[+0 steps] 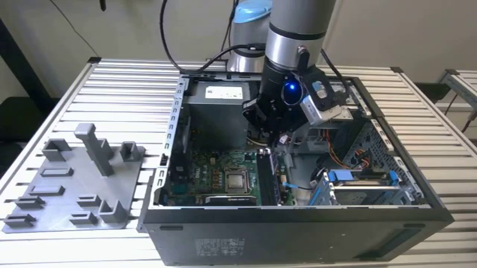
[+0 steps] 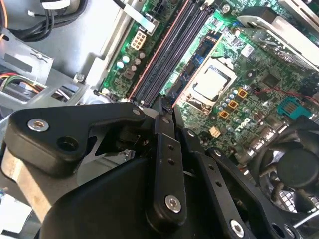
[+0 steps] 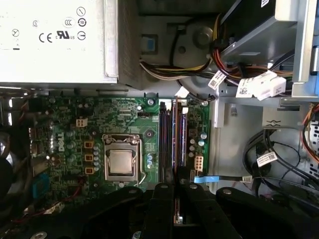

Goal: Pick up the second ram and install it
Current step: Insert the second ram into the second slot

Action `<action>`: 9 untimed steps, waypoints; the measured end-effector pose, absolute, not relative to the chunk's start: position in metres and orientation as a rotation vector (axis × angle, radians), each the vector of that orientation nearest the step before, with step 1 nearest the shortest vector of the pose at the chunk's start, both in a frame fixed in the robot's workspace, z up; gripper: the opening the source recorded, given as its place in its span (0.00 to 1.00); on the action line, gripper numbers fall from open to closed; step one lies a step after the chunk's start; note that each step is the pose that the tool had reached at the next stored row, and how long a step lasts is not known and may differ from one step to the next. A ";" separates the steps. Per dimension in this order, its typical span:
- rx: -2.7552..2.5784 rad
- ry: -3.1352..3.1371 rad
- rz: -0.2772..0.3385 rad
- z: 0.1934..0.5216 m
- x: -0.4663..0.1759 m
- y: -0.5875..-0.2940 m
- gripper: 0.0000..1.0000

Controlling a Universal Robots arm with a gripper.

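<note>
PC case (image 1: pixel 298 215) lies open on the slatted table (image 1: pixel 111 89), grey tray (image 1: pixel 75 190) beside it w/ posts bare; arm is down inside over the motherboard (image 3: pixel 119 114). Gripper (image 3: pixel 175 191) looks closed on the second ram (image 3: pixel 177 211), a thin edge-on stick btwn the fingers, right above the slots (image 3: pixel 172 134). To seat it well, imo: keep stick parallel to slot, press straight down, no tilt.
</note>
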State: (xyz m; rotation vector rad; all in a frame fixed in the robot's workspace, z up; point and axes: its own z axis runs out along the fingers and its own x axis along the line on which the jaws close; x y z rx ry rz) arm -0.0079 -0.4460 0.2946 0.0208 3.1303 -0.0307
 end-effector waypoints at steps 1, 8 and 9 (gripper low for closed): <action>0.021 3.130 -0.030 0.293 -0.008 -0.446 0.14; 0.022 3.130 -0.030 0.282 -0.011 -0.446 0.14; 0.023 3.130 -0.030 0.280 -0.012 -0.446 0.14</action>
